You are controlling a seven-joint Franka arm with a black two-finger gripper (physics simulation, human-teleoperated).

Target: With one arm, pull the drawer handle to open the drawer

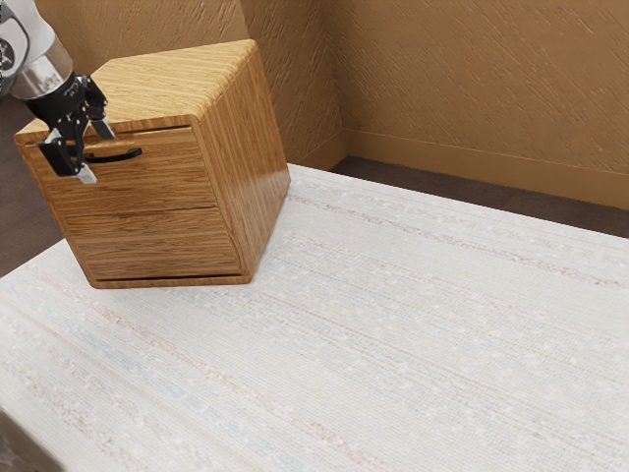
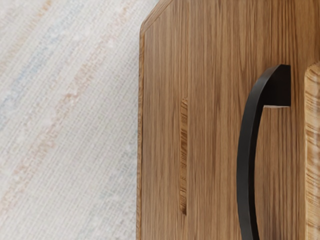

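Note:
A wooden cabinet (image 1: 167, 167) with two drawers stands at the table's far left in the exterior view. The top drawer (image 1: 147, 177) carries a curved black handle (image 1: 118, 154), which also shows in the wrist view as a handle (image 2: 247, 160) arching over the drawer front (image 2: 200, 125). My gripper (image 1: 95, 154) is at the handle's left end in the exterior view. It is open, with one finger above the bar and one below it. A thin dark gap runs between the top drawer's front and the cabinet top.
The cabinet sits on a pale woven table top (image 1: 393, 334) that stretches wide toward the exterior view's right and front. Brown walls (image 1: 472, 69) close the back. The lower drawer (image 1: 157, 241) has no handle that I can see.

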